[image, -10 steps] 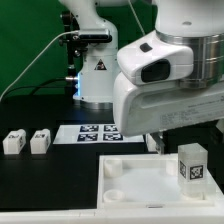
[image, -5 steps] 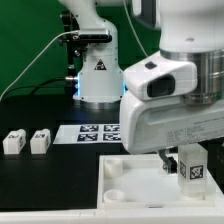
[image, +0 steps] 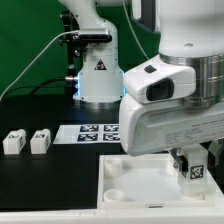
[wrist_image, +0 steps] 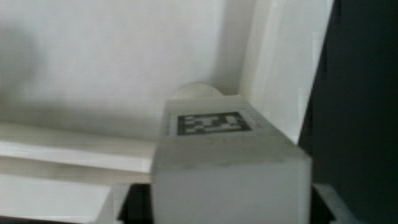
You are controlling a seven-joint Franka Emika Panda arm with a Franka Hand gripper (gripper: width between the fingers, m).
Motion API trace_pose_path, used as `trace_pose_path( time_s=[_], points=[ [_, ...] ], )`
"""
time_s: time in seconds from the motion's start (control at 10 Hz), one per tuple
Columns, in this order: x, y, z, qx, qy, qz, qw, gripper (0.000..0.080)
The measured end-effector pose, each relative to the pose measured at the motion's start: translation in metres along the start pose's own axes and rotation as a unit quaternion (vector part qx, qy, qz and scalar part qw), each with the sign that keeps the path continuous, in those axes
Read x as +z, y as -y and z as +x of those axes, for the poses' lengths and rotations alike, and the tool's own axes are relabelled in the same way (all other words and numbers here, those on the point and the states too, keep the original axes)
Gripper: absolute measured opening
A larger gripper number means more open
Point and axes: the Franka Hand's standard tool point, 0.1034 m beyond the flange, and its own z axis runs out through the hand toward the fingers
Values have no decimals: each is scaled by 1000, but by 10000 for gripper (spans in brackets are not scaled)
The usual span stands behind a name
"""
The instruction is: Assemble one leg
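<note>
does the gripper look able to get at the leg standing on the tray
Yes: the gripper has closed on the upright leg at the tray corner, and the wrist view shows the leg centred. The tray wall may crowd the jaws.

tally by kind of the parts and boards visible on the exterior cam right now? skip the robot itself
tray: 1
legs: 3 (two side by side at the exterior view's left, one on the tray)
marker board: 1
total: 5
</note>
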Motion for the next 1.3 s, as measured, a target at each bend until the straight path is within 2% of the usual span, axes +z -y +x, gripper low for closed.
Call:
trace_pose_path(
  time_s=[0.2,0.4,0.5,0.6,0.7,0.8,0.9,1.2,1.3],
  points=[
    [0,-1,0,21,0,0,1000,294],
    [0,-2,0,148,0,0,989,294],
    [0,-4,1,237,-24,11,971,294],
    [1,-6,-1,320,-43,30,946,294],
    [1,-8,-2,408,-62,46,910,294],
    [0,-12,-2,469,-76,73,877,294],
    [0,-13,-3,496,-70,84,861,295],
    [2,-14,-4,635,-53,95,765,295],
    [3,-13,-5,721,-36,109,684,295]
  ],
)
